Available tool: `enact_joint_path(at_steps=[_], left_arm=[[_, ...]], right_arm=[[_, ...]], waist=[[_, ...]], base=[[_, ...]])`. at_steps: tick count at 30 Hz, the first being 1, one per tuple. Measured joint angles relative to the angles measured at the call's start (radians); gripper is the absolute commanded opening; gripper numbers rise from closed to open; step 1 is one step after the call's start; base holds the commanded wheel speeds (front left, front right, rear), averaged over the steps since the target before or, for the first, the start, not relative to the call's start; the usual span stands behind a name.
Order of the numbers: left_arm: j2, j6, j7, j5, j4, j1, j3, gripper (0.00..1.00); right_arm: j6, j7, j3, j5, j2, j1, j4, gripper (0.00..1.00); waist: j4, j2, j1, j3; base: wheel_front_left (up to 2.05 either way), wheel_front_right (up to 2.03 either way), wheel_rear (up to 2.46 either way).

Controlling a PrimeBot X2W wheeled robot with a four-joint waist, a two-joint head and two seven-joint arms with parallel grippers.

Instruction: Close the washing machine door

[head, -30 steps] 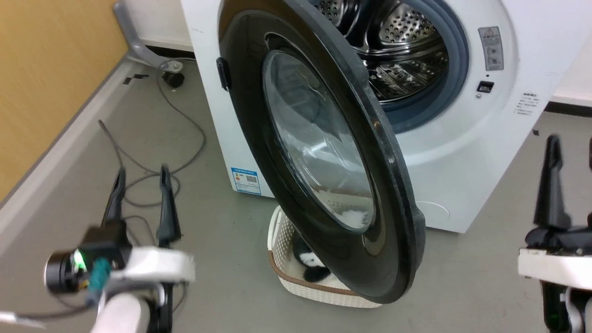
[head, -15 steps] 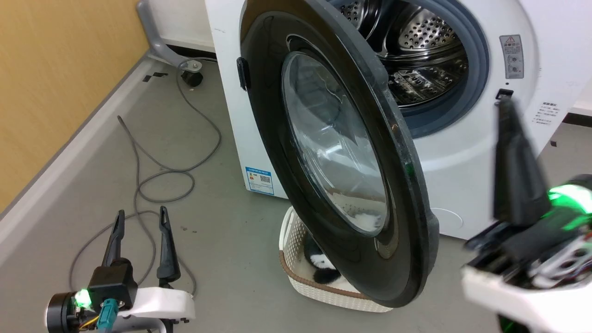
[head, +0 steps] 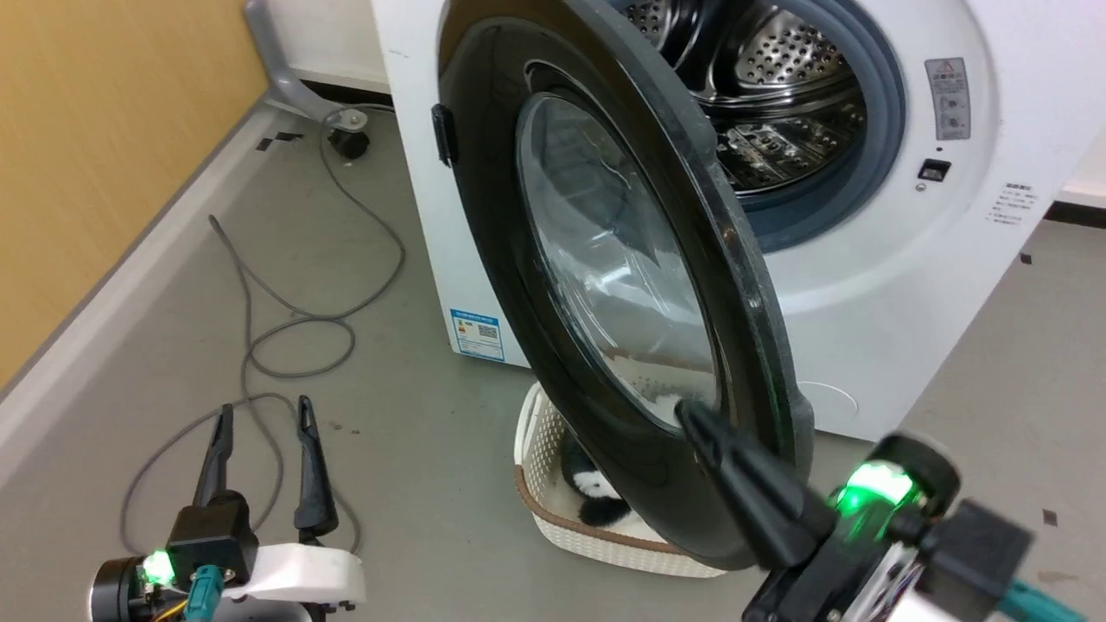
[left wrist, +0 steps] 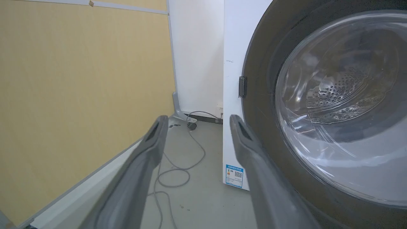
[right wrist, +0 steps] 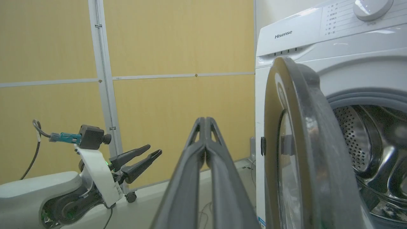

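The washing machine door (head: 605, 285), glossy black with a bulging glass window, stands wide open, swung out from the white washing machine (head: 907, 285); the steel drum (head: 760, 95) is exposed. My right gripper (head: 689, 412) is shut with nothing in it. It reaches in from the lower right, its tip in front of the door's lower outer face; contact cannot be told. In the right wrist view its closed fingers (right wrist: 205, 120) point just left of the door (right wrist: 305, 133). My left gripper (head: 265, 413) is open, low on the left, away from the door (left wrist: 334, 111).
A cream plastic basket (head: 531, 432) holding a black and white item sits on the floor under the door. A grey cable (head: 259, 285) loops across the grey floor on the left. A yellow wall (head: 86, 130) runs along the left side.
My right gripper has swung from the upper right, near the machine's front, down and left to the door's lower outer face. The left gripper has stayed low and open. The head view shifted slightly.
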Motion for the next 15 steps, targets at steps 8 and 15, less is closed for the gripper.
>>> enact_joint_path(at_steps=[8, 15], left_arm=[[-0.021, -0.018, 0.000, 0.026, 0.003, 0.000, 0.010, 1.00], [-0.040, -0.027, 0.000, 0.041, 0.012, -0.002, 0.001, 1.00]], right_arm=[[0.000, 0.000, 0.037, -0.016, -0.015, 0.055, 0.119, 0.00], [0.000, 0.000, 0.052, -0.040, -0.023, 0.058, 0.226, 0.00]], waist=[[-0.037, 0.0000, 0.0000, 0.018], [-0.064, 0.0000, 0.0000, 0.039]], base=[[0.00, 0.00, 0.00], [0.00, 0.00, 0.00]])
